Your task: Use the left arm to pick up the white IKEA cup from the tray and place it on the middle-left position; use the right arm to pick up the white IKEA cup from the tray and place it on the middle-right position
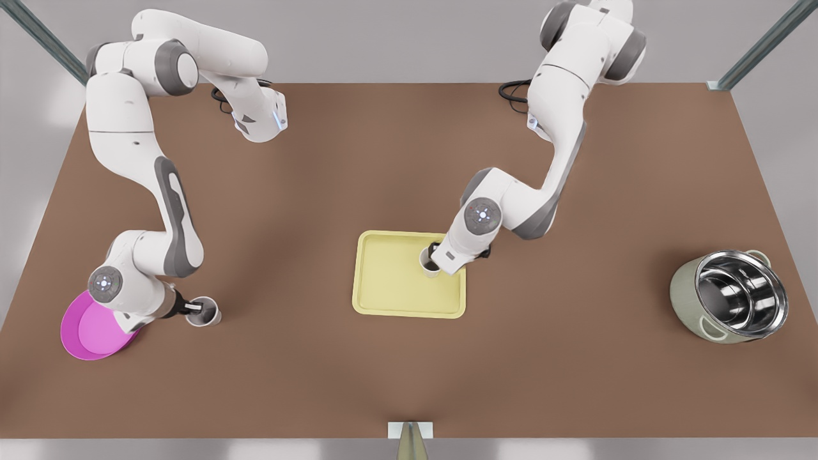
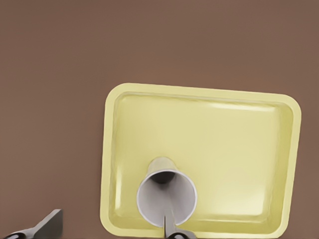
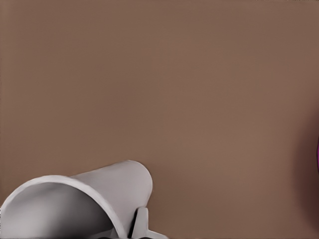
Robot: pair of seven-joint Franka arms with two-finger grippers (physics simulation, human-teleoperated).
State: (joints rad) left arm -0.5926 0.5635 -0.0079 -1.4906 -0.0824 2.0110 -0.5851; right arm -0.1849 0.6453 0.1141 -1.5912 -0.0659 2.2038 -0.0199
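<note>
A pale yellow tray (image 1: 390, 291) lies at mid-table. One white cup (image 1: 429, 263) stands in its corner toward the front view's right. My left gripper (image 1: 436, 259) hangs over that cup, open. In the left wrist view one finger (image 2: 169, 226) dips inside the cup (image 2: 167, 196) and the other finger (image 2: 50, 225) sits well outside it, off the tray (image 2: 239, 149). A second white cup (image 1: 206, 313) rests on bare brown tabletop at the front view's left. My right gripper (image 1: 193, 310) is shut on its rim wall, and one finger (image 3: 142, 224) presses the outside of the cup (image 3: 94, 199).
A round magenta dish (image 1: 89, 332) lies right beside the right arm's wrist, partly under it. A steel pot (image 1: 732, 295) stands upright at the front view's far right. Bare brown tabletop (image 1: 575, 358) stretches between tray and pot.
</note>
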